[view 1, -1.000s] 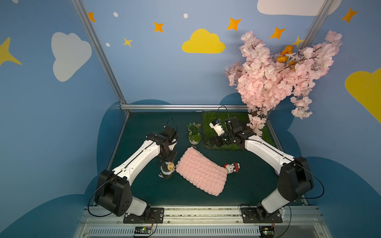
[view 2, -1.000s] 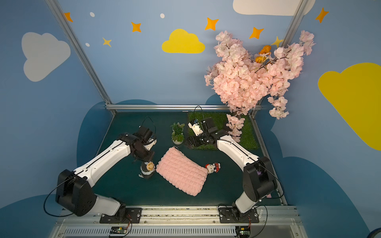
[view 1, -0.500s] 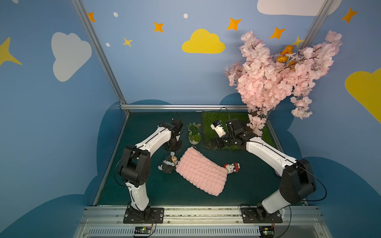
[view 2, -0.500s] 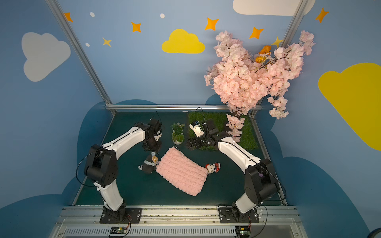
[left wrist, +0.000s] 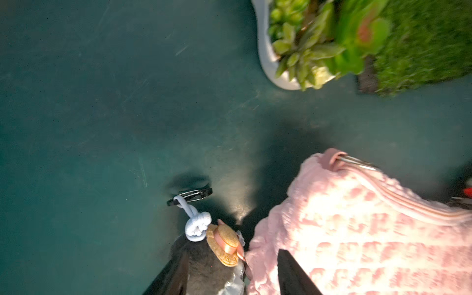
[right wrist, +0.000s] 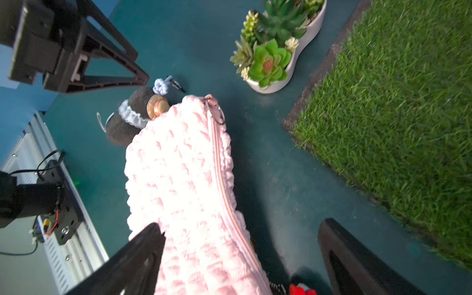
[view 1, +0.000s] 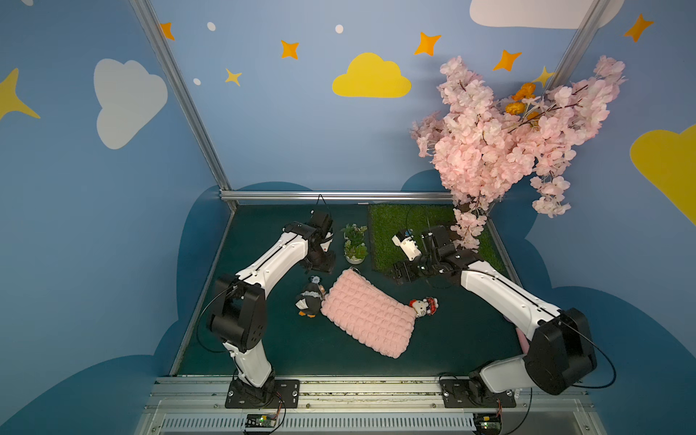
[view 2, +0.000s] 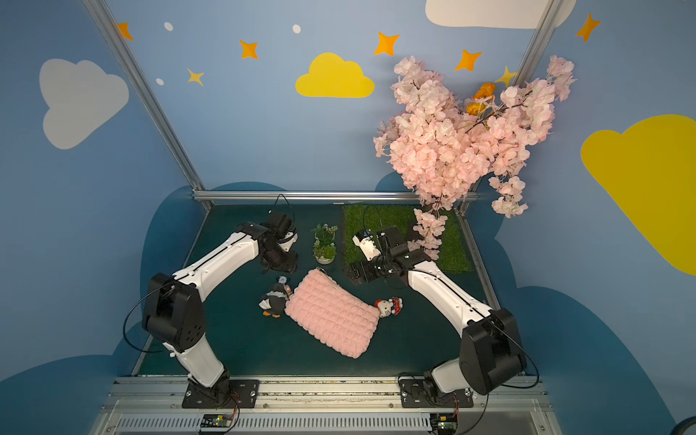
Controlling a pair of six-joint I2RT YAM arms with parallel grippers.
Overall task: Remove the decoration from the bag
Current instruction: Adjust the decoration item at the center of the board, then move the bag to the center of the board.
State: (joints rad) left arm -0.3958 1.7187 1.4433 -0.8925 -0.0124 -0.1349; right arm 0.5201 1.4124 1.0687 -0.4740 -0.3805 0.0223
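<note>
Right claw (right wrist: 241, 227) was spread wide with nothing between its fingers, hanging above the far long edge of the bag (view 1: 367, 314). Left claw (left wrist: 231, 255) was parted too and empty, hovering beyond the dark plush (view 1: 309, 299).

Nearest the front rail, the bag lay flat and slantwise on the table (view 1: 452, 346). The decoration (view 1: 423, 306) lay on the table at the bag's end on the right arm's side, touching that corner. Its chain and fastening were too small to make out. The dark plush lay against the opposite end. Its black clip (left wrist: 190, 196) rested on the table, apart from the metal ring (right wrist: 217, 115) at the bag's far corner.

Farther back stood the succulent pot (view 1: 355, 248), then the grass mat (view 1: 388, 233) and the blossom tree (view 1: 508, 143).

Handling, as a judgement:
- The decoration looked light, soft and squashy, unlikely to slip or break.
- Its fastening was probably the only stiff part.
- The bag looked equally light and limp, so a plain pull would likely drag it along.
- Best hold: one claw pinning the bag close to that corner, the other pinching the charm's body or the link just beside the bag.
</note>
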